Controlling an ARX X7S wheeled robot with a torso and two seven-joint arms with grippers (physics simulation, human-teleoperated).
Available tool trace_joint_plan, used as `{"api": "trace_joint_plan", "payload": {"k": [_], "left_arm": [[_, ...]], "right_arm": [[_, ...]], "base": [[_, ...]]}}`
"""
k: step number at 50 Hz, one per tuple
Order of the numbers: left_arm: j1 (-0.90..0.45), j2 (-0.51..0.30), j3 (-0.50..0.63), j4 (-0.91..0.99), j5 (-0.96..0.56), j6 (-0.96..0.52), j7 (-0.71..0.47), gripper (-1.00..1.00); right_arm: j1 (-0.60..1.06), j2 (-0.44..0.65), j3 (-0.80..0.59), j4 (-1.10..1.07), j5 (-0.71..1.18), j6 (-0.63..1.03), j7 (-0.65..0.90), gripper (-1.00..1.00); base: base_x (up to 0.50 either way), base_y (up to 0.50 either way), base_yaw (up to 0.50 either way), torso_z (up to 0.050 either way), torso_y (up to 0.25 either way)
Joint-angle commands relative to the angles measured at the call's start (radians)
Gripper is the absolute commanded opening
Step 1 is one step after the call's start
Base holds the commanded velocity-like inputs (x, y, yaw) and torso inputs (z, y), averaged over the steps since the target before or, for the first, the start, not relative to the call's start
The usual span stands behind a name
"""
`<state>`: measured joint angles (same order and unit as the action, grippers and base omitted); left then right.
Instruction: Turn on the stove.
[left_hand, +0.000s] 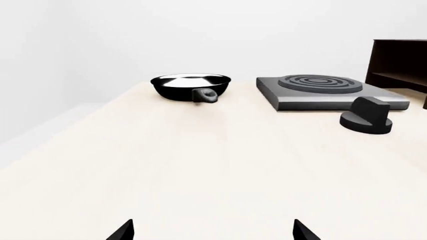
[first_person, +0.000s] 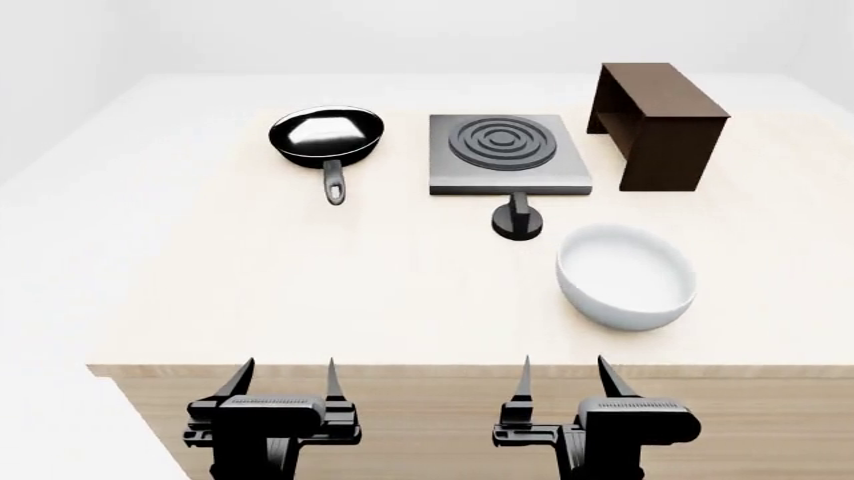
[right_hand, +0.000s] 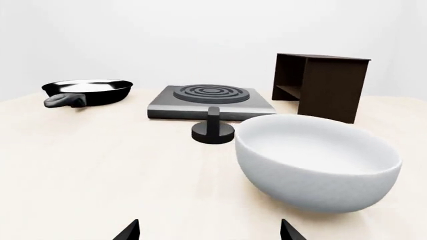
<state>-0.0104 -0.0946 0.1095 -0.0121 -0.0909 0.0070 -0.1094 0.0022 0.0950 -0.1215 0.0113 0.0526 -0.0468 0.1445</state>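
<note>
Nearest the head camera, the left gripper (first_person: 288, 378) and the right gripper (first_person: 563, 374) hang side by side at the near edge of the table (first_person: 187, 300), each with its two fingers spread apart and nothing between them. In both wrist views only the dark fingertips (left_hand: 123, 231) show over bare wood.

Beyond the right gripper sits a white bowl (first_person: 626, 275), upright and empty. Just past the bowl and to its left stands the small black knob (first_person: 518, 217), its raised bar running front to back, apart from the bowl and just in front of the stove (first_person: 509, 152). The stove is a flat grey slab with concentric ring burner, lying at the middle of the table's far half.

To the stove's left rests a black frying pan (first_person: 327, 135), handle toward the robot. To its right stands a dark brown wooden box (first_person: 659, 124), its open side facing the stove.
</note>
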Motion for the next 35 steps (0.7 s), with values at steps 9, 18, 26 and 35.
{"api": "trace_joint_plan", "payload": {"k": [9,18,26,35], "left_arm": [[-0.001,-0.020,0.024,0.002,-0.017,0.001,-0.024,1.00],[-0.005,-0.027,0.033,-0.004,-0.023,0.004,-0.032,1.00],[-0.004,-0.034,0.039,-0.002,-0.032,0.006,-0.038,1.00],[-0.005,-0.038,0.050,-0.003,-0.037,0.006,-0.044,1.00]], "right_arm": [[-0.001,0.021,-0.025,-0.003,0.018,-0.006,0.021,1.00],[0.002,0.028,-0.034,-0.002,0.027,-0.005,0.028,1.00],[0.002,0.034,-0.042,-0.001,0.031,-0.005,0.036,1.00],[-0.002,0.037,-0.052,-0.008,0.002,-0.017,0.071,1.00]], "base": [[0.00,0.50,0.00,0.000,0.000],[0.00,0.50,0.00,0.000,0.000],[0.00,0.50,0.00,0.000,0.000],[0.00,0.26,0.00,0.000,0.000]]}}
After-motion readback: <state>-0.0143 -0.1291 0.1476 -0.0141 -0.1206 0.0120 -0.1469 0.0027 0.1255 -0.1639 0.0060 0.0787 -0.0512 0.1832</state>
